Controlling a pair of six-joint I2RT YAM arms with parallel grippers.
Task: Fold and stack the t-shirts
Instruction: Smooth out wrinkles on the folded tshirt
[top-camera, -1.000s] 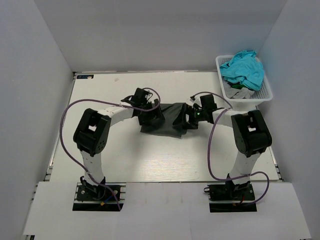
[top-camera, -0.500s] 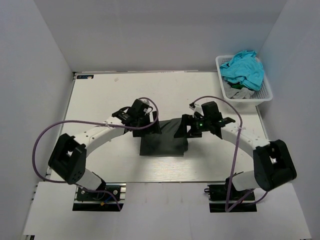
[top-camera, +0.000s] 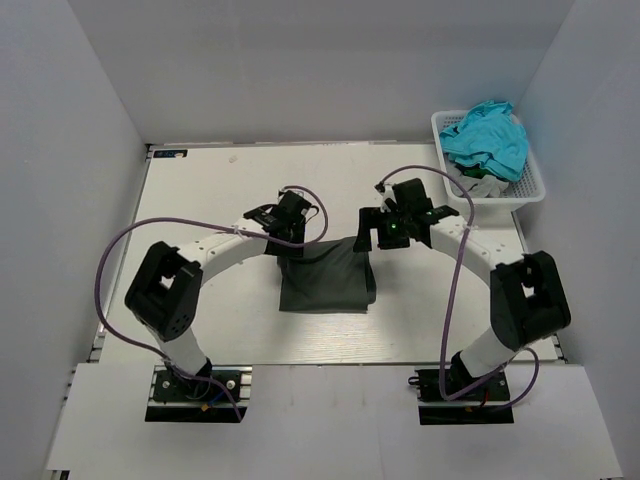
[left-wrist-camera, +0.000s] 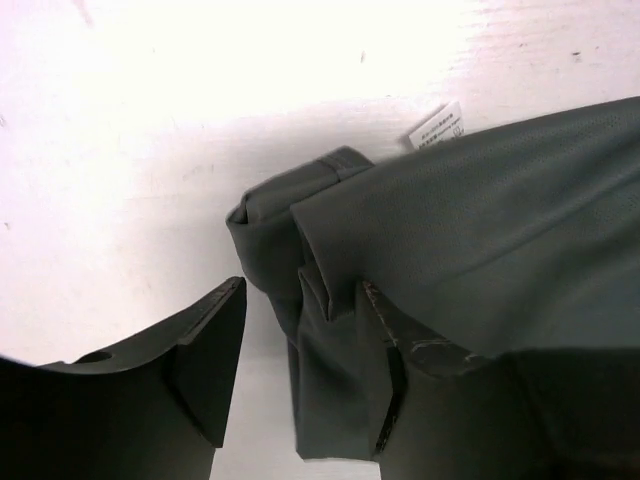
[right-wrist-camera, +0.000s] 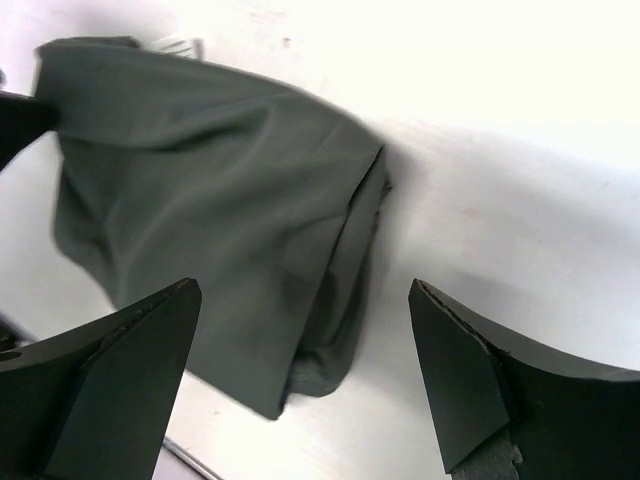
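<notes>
A dark charcoal-grey t-shirt (top-camera: 325, 282) lies folded into a rough rectangle near the middle of a white tabletop (top-camera: 200, 200). Its far edge is lumpier than the near edge. In the left wrist view, the shirt (left-wrist-camera: 480, 220) shows stacked layers at one corner, where a narrow fold sticks out. A small white neck label (left-wrist-camera: 440, 125) pokes out from the cloth's edge onto the tabletop.

The left gripper (top-camera: 296, 243) is at the shirt's far left corner. Seen from its own camera, the left gripper (left-wrist-camera: 302, 290) has its jaws partly spread, straddling the folded corner. One finger overlaps the cloth. The other stands on the bare tabletop side, with a strip of white between it and the fabric, so nothing is pinched.

The right gripper (top-camera: 372, 238) is at the shirt's far right corner. In its wrist view, the right gripper (right-wrist-camera: 300, 300) has its jaws spread wide above the shirt (right-wrist-camera: 200, 170), whose layered side edge runs between the fingers. The jaws hold nothing.

Well apart from the folded shirt, at the far right corner of the tabletop, sits a white lattice basket (top-camera: 490, 203). A crumpled turquoise t-shirt (top-camera: 487, 138) is heaped on top inside it, and a pale grey t-shirt (top-camera: 475, 180) shows beneath at the near side.
</notes>
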